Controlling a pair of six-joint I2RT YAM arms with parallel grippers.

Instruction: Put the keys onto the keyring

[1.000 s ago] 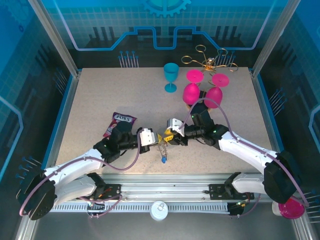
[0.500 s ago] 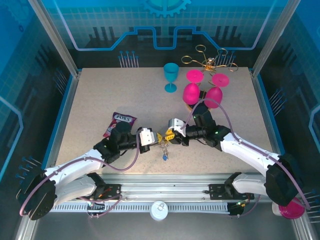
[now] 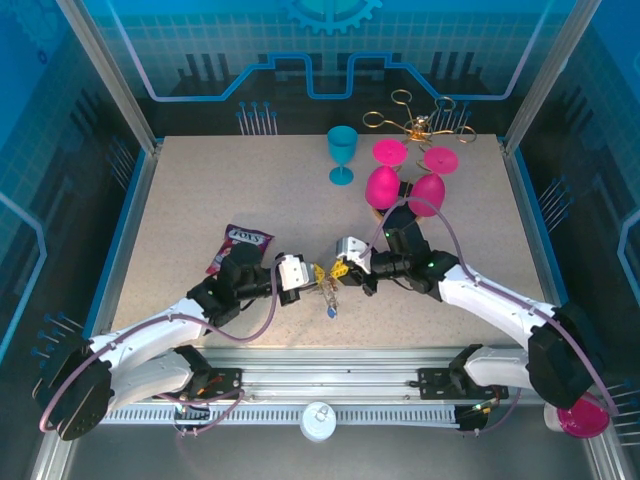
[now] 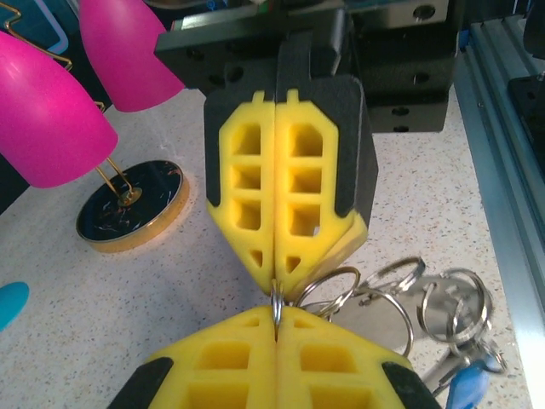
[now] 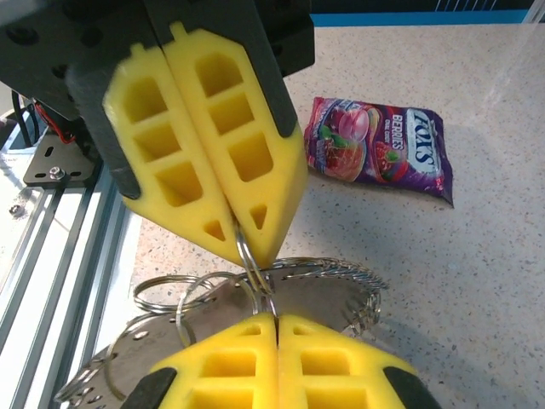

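Pinching tip to tip: left gripper [image 3: 317,272] and right gripper [image 3: 337,270] are both closed on one silver ring [image 5: 249,254] | keys [image 3: 328,311] are found just beside the tips, near the table's front edge | candy bag [image 5: 379,149] is marked "FOX'S".

**Two pairs of yellow fingers pinch one thin ring**

The right gripper [image 5: 277,319] rises from the bottom edge, its fingers pressed together. The left gripper [image 5: 249,245] points down from above, its fingers likewise closed. A thin silver ring [image 5: 254,268] runs between both tips. Beside it lie split rings [image 5: 162,283] and the coiled keyring [image 5: 345,273]. A candy packet [image 5: 379,145] rests on the speckled table [image 5: 477,281].
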